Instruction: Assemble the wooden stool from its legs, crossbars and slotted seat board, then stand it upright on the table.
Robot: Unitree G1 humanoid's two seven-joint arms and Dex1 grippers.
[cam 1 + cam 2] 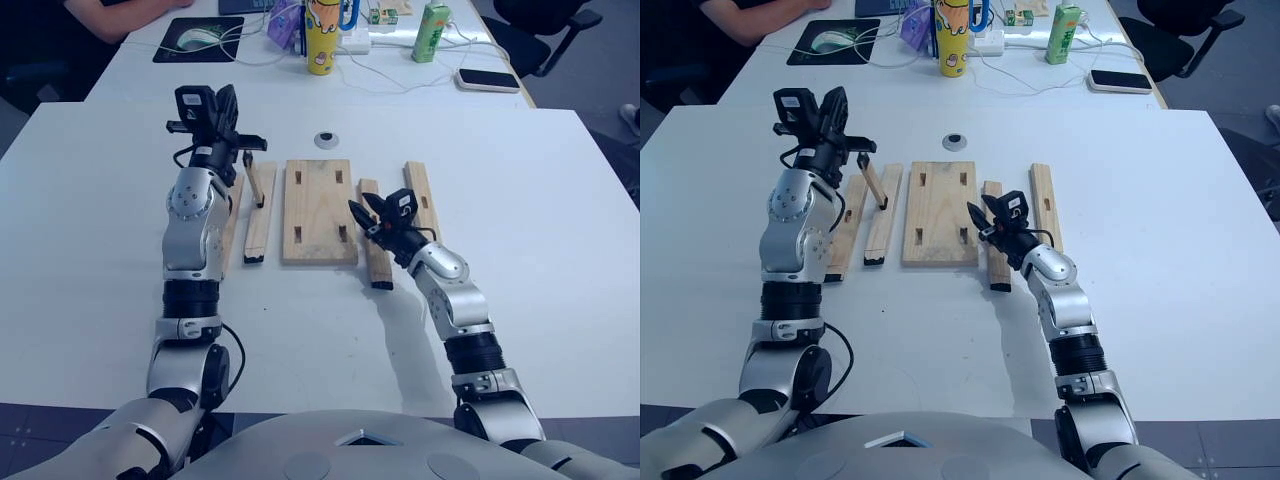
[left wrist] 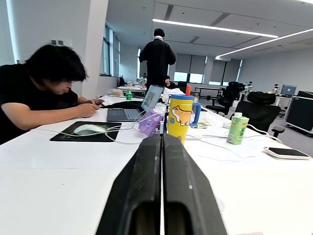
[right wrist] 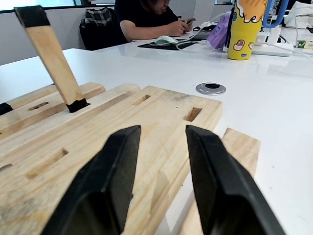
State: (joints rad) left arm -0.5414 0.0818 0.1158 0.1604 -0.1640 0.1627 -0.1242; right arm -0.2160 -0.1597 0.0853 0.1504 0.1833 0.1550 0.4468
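Right gripper [image 1: 366, 212] hovers low with fingers spread over the seat board's [image 1: 318, 210] right edge and the leg [image 1: 376, 245] lying beside it on the table [image 1: 520, 220]. Left gripper [image 1: 227, 100] is raised, fingers pressed together. Just beside it, a crossbar [image 1: 254, 180] stands tilted up from a left leg [image 1: 260, 220].

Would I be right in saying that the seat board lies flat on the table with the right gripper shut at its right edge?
Not quite: the right gripper is open, its jaws clearly apart, as the right wrist view shows. The rest holds: the seat board lies flat on the table with that gripper at its right edge.
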